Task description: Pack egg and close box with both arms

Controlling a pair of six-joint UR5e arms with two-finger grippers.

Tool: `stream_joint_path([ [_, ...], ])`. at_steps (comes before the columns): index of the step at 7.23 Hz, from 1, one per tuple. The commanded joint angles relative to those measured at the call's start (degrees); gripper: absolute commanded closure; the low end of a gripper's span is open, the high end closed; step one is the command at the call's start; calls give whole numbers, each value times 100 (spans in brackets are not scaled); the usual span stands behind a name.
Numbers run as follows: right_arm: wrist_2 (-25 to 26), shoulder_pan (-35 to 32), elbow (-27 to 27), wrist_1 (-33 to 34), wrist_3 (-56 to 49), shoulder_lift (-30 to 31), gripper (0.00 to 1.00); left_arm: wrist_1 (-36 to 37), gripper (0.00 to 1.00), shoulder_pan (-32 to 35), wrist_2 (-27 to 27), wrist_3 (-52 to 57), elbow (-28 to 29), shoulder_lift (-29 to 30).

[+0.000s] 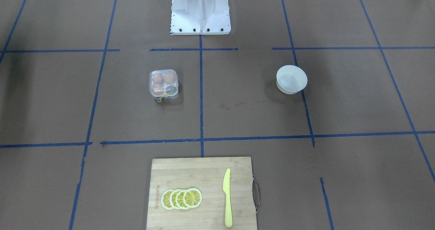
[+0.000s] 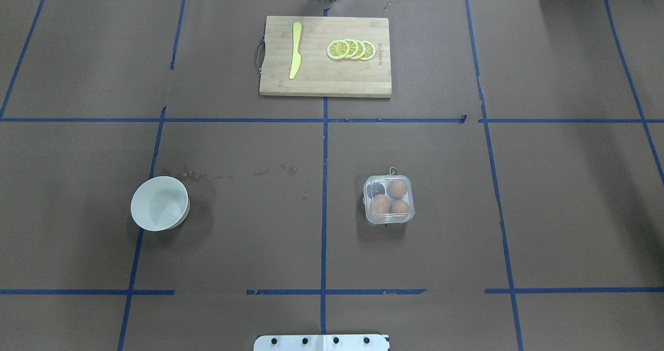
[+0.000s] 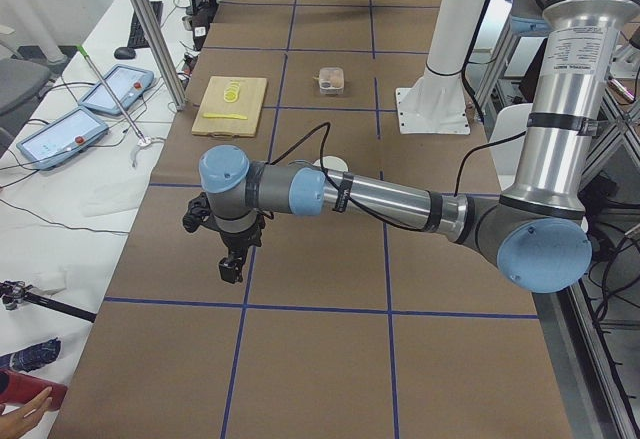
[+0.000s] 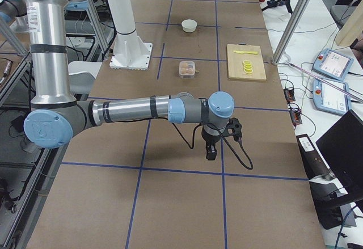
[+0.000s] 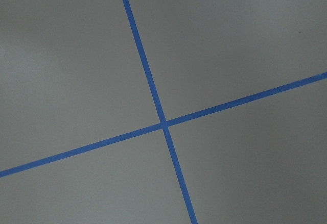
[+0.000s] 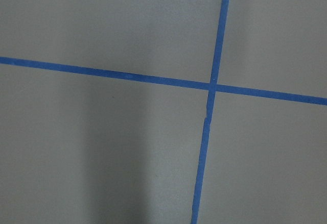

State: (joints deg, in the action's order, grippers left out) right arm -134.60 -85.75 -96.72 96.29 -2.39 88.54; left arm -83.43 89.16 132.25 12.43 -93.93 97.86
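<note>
— Left gripper [image 3: 232, 264]: hanging over the brown table [image 3: 320, 359] out at the robot's left end, fingers pointing down. It shows only from the side camera, so I cannot tell whether the fingers are apart or together.

— And the right gripper [image 4: 210, 151]?

— The same at the opposite end — low over the paper, seen only from the side, its opening impossible to judge. Each wrist camera shows only brown paper and a cross of blue tape [image 5: 163, 123].

— Where is the box [image 2: 389, 199]?

— On the robot's right half of the table, near the centre tape line, well apart from both grippers. Three eggs [image 2: 397, 188] sit in its cells; the far-left cell, seen from overhead, looks dark, with no egg in it. The clear lid [image 1: 163, 82] appears to lie down over them, and the yellow string [image 1: 161, 97] pokes out at the far edge.

— Anything else?

— A white bowl [image 2: 159, 204] on the left half, well apart from the box. At the far edge, a cutting board [image 2: 316, 84] carries a yellow knife [image 2: 295, 50] and a row of overlapping lemon slices [image 2: 351, 49].
</note>
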Motion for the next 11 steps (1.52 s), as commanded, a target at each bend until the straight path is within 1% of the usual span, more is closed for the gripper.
stream_joint_path([
  [1, -13, 6, -48, -14, 46, -4, 0, 29, 0, 5, -6, -502, -89, -21],
  [3, -22, 6, -66, -14, 55, -4, 0, 37, 0, 5, 37, -514, -72, -91],
  [4, -22, 6, -66, -14, 55, -4, 0, -67, 0, 5, 29, -462, -81, -301],
  [5, -22, 14, -66, -14, 107, -4, 0, -242, 0, -4, -15, -505, -73, -320],
  [7, -22, 15, -66, -14, 195, -4, 0, -261, 0, -4, -6, -505, -90, -233],
  [11, -83, 23, -92, -14, 195, -13, 0, -208, 0, -22, -15, -461, -134, -250],
])
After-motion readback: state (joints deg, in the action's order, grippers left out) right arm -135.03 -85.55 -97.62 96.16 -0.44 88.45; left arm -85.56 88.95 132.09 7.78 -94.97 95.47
